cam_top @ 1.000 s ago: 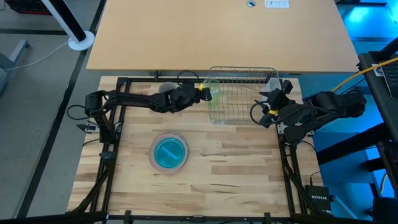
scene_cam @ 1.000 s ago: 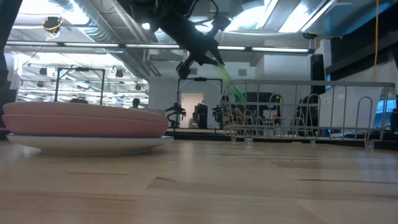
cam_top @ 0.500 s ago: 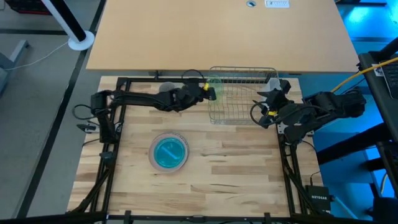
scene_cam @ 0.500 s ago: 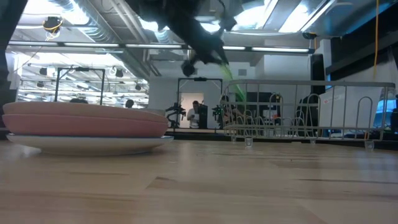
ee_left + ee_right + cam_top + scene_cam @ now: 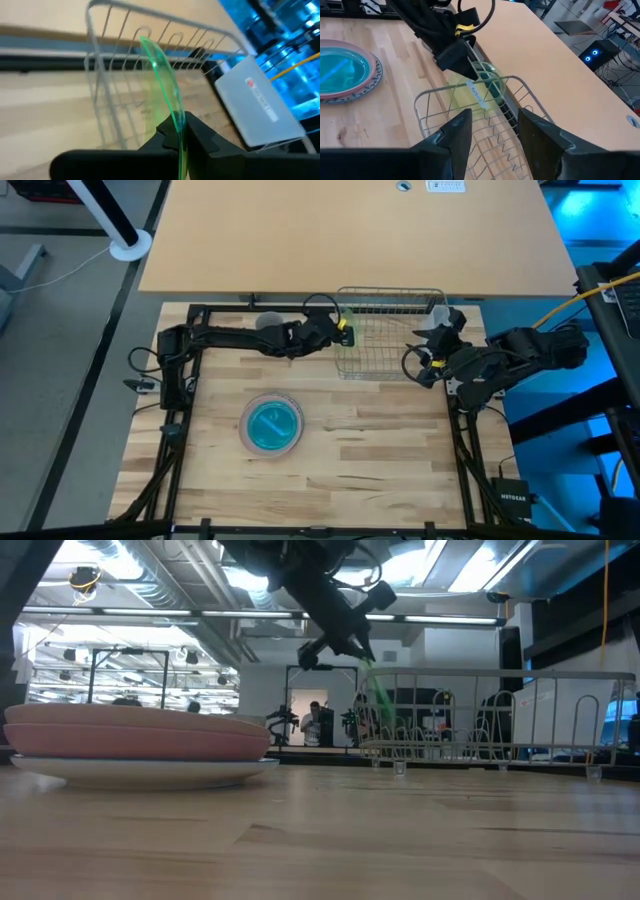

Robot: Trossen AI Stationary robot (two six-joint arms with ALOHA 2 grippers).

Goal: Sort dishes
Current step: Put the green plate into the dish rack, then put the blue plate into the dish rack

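Observation:
My left gripper (image 5: 338, 330) is shut on a translucent green plate (image 5: 161, 75) at the left end of the wire dish rack (image 5: 392, 291). In the low view the plate (image 5: 380, 695) slants down from the gripper (image 5: 345, 638) among the rack's wires. A pink plate (image 5: 272, 423) lies on the white patterned plate (image 5: 140, 772) at the table's middle left. A small grey cup (image 5: 266, 321) stands at the far edge beside the left arm. My right gripper (image 5: 492, 145) is open and empty by the rack's right end (image 5: 438, 352). My left gripper pinches the green plate's rim (image 5: 176, 120) between its two fingers, one on each face. The fingers come from the table's left, slanting downward. The plate stands on edge, tilted, its lower part inside the rack's frame. Whether it touches the wires, I cannot tell.
A translucent plastic tub (image 5: 255, 105) stands at the rack's right end. The rack's upright wires (image 5: 500, 715) stand along its floor. The wooden table (image 5: 380, 440) lies open in front of the rack. People stand far back in the room (image 5: 318, 720).
My left gripper has gone toward the table's right edge with the green plate, from just left of the rack to over its left end. The plate stays on edge and now slants down inside the rack's frame.

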